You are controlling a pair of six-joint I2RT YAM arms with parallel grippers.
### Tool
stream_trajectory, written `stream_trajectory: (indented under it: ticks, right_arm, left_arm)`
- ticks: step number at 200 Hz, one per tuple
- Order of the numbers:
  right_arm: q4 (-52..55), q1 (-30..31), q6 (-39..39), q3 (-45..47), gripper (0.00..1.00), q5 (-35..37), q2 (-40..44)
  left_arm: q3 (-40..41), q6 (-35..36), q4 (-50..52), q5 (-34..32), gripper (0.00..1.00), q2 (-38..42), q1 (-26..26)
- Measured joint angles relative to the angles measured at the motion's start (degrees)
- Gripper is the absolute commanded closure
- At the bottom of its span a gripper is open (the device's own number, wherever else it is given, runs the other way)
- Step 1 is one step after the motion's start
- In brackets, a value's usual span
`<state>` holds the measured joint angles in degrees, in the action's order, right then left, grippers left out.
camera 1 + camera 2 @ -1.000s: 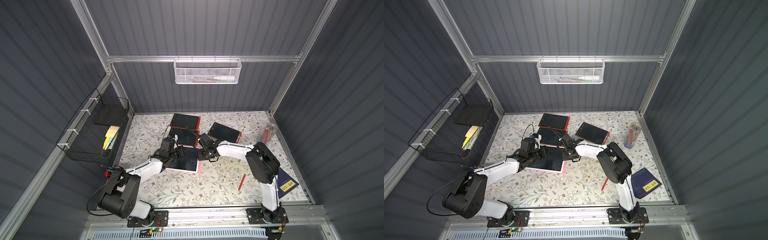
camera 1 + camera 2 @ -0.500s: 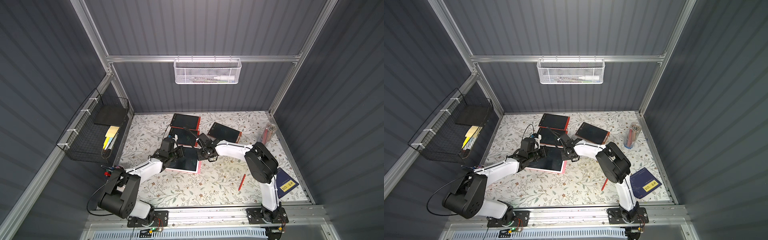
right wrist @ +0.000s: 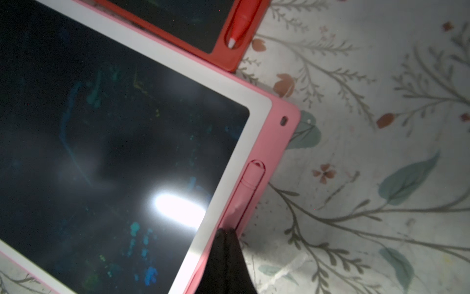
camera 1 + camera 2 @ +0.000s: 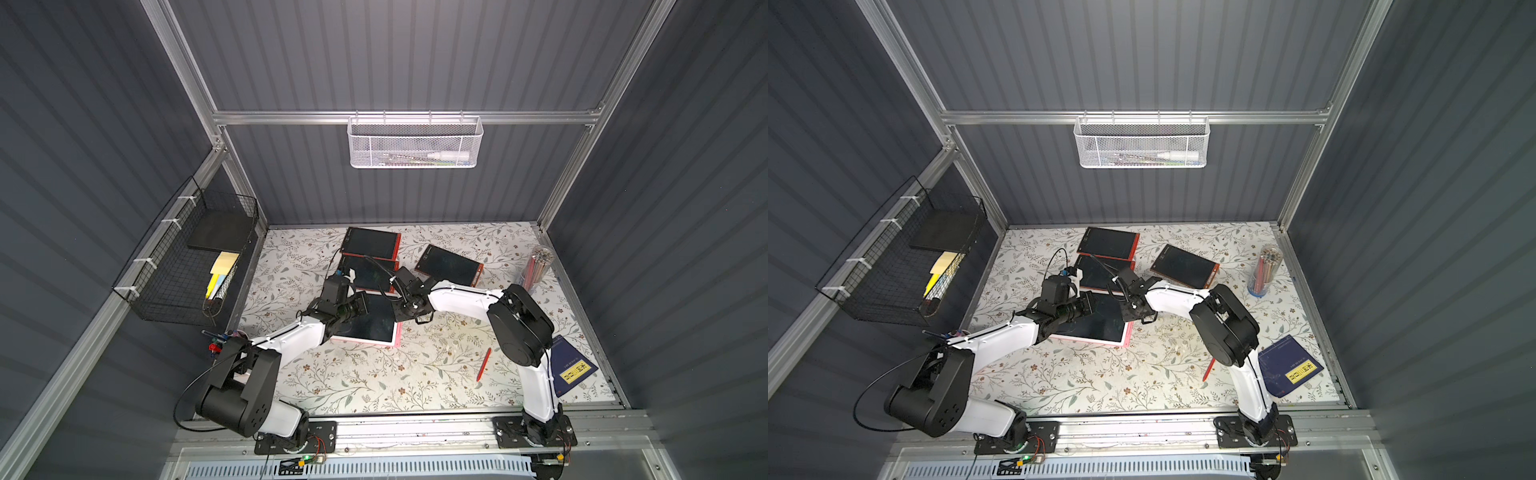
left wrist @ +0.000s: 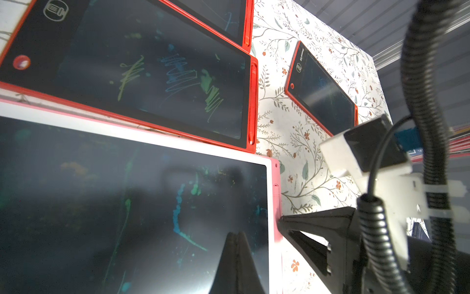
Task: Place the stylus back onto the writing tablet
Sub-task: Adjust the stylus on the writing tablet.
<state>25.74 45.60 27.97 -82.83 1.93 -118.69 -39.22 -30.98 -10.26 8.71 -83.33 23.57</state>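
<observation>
A pink writing tablet (image 4: 376, 328) (image 4: 1100, 326) with a white bezel lies mid-table. In the right wrist view a pink stylus (image 3: 248, 188) lies in the slot along the tablet's (image 3: 127, 127) pink edge. My right gripper (image 3: 226, 230) is shut, its tips touching that stylus in the slot. It meets the same pink edge in a top view (image 4: 400, 316). My left gripper (image 5: 236, 234) is shut and empty, its tips over the tablet's dark screen (image 5: 101, 203) near that edge. A red stylus (image 4: 483, 365) (image 4: 1208, 369) lies loose on the table, front right.
Three red tablets (image 4: 371, 243) (image 4: 365, 274) (image 4: 449, 265) lie behind the pink one; the middle one touches it. A cup of pencils (image 4: 538, 268) stands at the right, and a blue notebook (image 4: 571, 370) lies front right. Wire baskets (image 4: 195, 257) (image 4: 413, 143) hang on the walls.
My right gripper has stayed at the pink tablet's edge. The left arm and the tablets have stayed where they were.
</observation>
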Motion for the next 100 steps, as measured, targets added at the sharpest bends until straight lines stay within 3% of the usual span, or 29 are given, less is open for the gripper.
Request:
stream_trajectory:
  ticks: [100]
  right_arm:
    - [3.6,0.9,-2.4,-3.7,1.0,2.5,-2.1]
  left_arm:
    - [0.0,0.0,0.0,-0.8,1.0,0.0,0.0]
